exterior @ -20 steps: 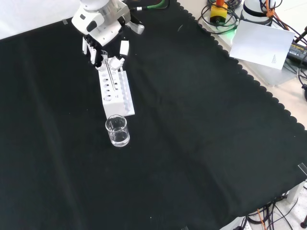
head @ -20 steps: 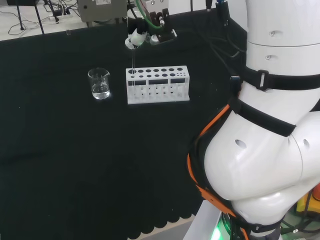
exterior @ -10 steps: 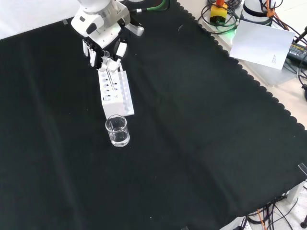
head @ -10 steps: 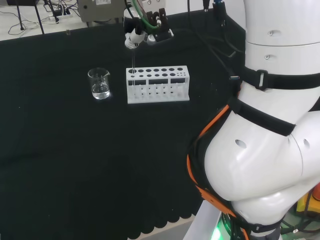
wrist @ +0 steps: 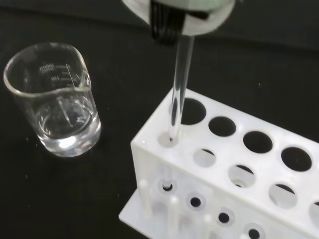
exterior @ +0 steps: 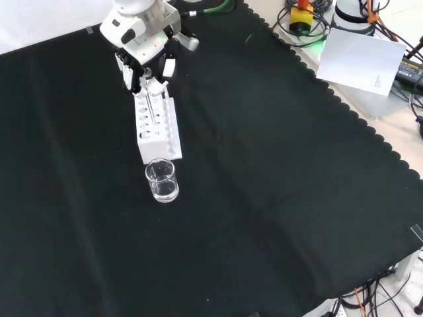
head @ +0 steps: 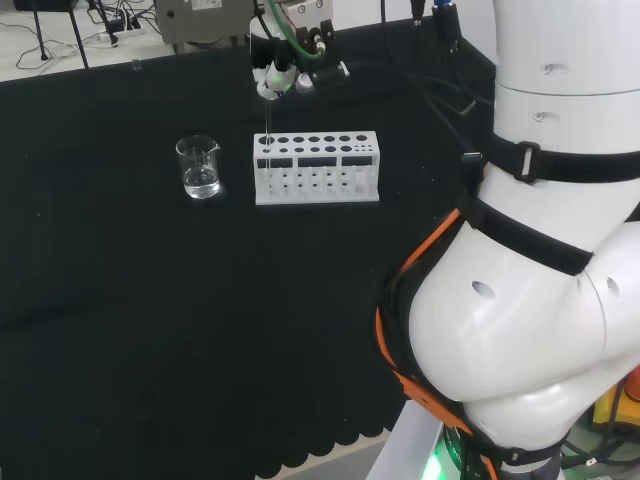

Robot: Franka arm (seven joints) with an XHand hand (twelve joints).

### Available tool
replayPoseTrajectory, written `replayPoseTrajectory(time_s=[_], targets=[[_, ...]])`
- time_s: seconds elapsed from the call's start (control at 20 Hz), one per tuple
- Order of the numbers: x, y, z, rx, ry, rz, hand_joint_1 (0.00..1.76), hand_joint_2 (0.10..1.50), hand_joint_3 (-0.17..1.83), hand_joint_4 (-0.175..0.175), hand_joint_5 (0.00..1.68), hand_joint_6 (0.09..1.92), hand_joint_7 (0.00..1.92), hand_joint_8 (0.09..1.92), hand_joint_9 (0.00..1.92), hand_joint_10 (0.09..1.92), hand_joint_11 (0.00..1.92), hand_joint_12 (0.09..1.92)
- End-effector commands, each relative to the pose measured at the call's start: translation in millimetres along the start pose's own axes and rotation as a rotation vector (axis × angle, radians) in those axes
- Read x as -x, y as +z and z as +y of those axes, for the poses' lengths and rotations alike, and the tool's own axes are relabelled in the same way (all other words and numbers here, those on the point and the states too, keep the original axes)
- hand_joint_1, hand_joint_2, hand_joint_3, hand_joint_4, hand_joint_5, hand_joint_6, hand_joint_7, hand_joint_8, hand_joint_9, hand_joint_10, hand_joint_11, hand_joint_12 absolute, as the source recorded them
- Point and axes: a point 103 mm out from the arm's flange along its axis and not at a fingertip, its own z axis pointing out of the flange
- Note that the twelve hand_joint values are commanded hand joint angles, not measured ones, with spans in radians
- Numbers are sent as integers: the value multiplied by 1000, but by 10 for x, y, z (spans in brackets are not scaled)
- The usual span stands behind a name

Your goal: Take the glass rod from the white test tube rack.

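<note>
The white test tube rack lies on the black cloth with several round holes on top. A clear glass rod stands upright, its lower end down in a small corner hole at the rack's beaker end. The hand is right above the rack, fingers pinched on the rod's upper end. In the wrist view the rod reaches down through the rack's top plate.
A clear glass beaker with a little liquid stands just beyond the rack's end nearest the rod. The arm's big white links stand at the head view's right. Cables and paper lie off the cloth.
The hand has shifted slightly, with the rod still down in the rack. The rack has moved slightly in the front view. The beaker has stayed put.
</note>
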Motion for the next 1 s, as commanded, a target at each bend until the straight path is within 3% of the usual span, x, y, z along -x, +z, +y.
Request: replayPoseTrajectory(time_s=[0.05,0.25,0.6,1.0], targets=[[-130,-324,-167,133,-38,55,1303,669,775,-175,1111,746,1173,1175,1633,878,1410,1009],[-253,-526,-285,113,-69,40,1314,599,866,-175,1173,683,1214,1151,1671,808,1427,1011],[-386,-965,-601,111,-67,10,1323,562,884,-175,1256,540,1255,1091,1706,717,1463,988],[-530,-1279,-839,176,-99,-8,1325,554,887,-175,1275,506,1264,1078,1727,687,1477,981]])
